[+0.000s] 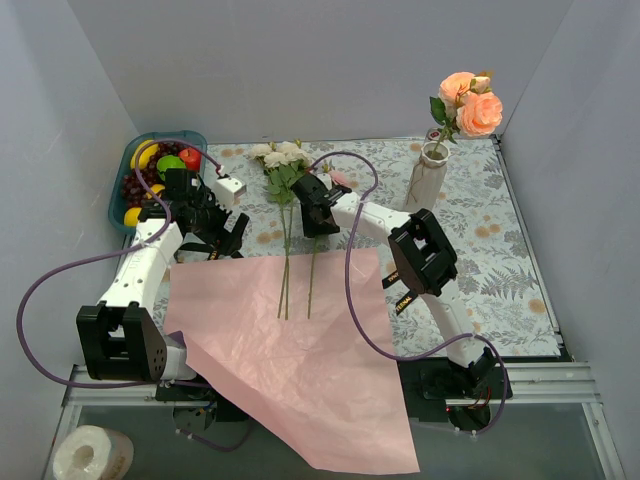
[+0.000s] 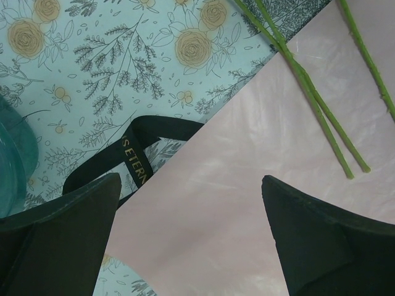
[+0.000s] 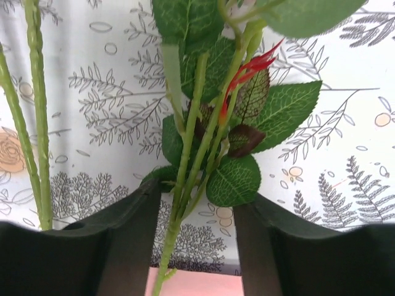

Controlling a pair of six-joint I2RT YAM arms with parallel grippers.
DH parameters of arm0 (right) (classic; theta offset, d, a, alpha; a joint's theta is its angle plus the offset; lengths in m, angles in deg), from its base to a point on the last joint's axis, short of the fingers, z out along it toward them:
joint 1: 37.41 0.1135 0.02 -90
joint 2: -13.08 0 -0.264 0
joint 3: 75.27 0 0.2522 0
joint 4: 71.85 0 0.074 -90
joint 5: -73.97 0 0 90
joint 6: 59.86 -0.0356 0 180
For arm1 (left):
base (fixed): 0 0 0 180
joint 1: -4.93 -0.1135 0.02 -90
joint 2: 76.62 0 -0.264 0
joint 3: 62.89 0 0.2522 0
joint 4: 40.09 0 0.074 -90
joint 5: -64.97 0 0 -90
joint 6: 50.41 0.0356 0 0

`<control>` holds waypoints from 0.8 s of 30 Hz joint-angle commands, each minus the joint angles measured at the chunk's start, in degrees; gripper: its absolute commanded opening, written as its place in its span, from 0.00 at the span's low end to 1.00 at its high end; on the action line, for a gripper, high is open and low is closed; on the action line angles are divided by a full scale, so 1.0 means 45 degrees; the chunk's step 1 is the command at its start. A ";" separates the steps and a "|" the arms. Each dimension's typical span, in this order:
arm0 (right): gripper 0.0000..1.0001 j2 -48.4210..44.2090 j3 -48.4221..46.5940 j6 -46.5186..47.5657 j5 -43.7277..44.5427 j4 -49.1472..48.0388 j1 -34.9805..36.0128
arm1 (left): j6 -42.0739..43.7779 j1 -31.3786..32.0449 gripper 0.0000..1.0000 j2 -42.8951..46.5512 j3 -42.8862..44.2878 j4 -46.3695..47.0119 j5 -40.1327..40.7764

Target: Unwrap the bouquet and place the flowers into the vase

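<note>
The right fingers (image 3: 111,246) stand apart on either side of a leafy green stem (image 3: 188,148), not clamped on it, at the far centre of the tabletop (image 1: 500,250). Just to its left lie the white roses (image 1: 280,153), their long stems running near onto the unfolded pink paper (image 1: 300,380). The left fingers (image 2: 68,234) gape wide above the paper's left edge and the black ribbon (image 2: 133,154). The vase (image 1: 428,178) stands upright at the far right, holding peach roses (image 1: 472,105).
</note>
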 commanded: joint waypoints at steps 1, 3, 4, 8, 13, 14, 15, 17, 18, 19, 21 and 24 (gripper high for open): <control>0.52 -0.0044 0.0245 0.0004 -0.0068 -0.0704 -0.0096 | 0.0206 0.0011 0.98 0.0570 -0.0330 -0.0092 0.0031; 0.45 0.0014 0.0147 0.0141 0.0010 -0.0842 -0.0115 | 0.0205 0.0011 0.98 0.0609 -0.0350 -0.0072 0.0050; 0.42 0.0054 0.0088 0.0199 0.0030 -0.0861 -0.0116 | 0.0225 0.0011 0.98 0.0629 -0.0330 -0.0091 0.0050; 0.29 0.0327 -0.0322 0.0258 -0.0125 -0.0588 -0.0116 | 0.0283 0.0011 0.98 0.0784 -0.0330 -0.0131 0.0167; 0.02 0.0270 -0.0439 0.0297 -0.0009 -0.0005 -0.0135 | 0.0361 0.0011 0.98 0.0824 -0.0194 -0.0286 0.0168; 0.01 0.0192 -0.0556 0.0355 0.0359 0.0230 -0.0116 | 0.0400 0.0011 0.98 0.0805 -0.0193 -0.0442 0.0187; 0.01 -0.0177 -0.0731 0.0588 0.0594 0.0387 -0.0096 | 0.0459 0.0011 0.98 0.0766 -0.0174 -0.0501 0.0187; 0.01 -0.0763 -0.0752 0.0940 0.1220 0.0370 -0.0115 | 0.0459 0.0011 0.98 0.0707 -0.0174 -0.0541 0.0207; 0.01 -0.1482 -0.0868 0.1212 0.1396 0.0292 -0.0096 | 0.0440 0.0011 0.98 0.0688 -0.0155 -0.0541 0.0187; 0.01 -0.1856 -0.0985 0.1563 0.1552 0.0233 -0.0096 | 0.0401 0.0011 0.98 0.0687 -0.0154 -0.0522 0.0187; 0.01 -0.3008 -0.1413 0.2092 0.1749 0.0136 -0.0096 | 0.0323 0.0011 0.98 0.0707 -0.0038 -0.0502 0.0090; 0.01 -0.4532 -0.3033 0.3263 0.1515 0.0058 -0.0018 | 0.0147 0.0011 0.98 0.0688 0.0275 -0.0560 -0.0105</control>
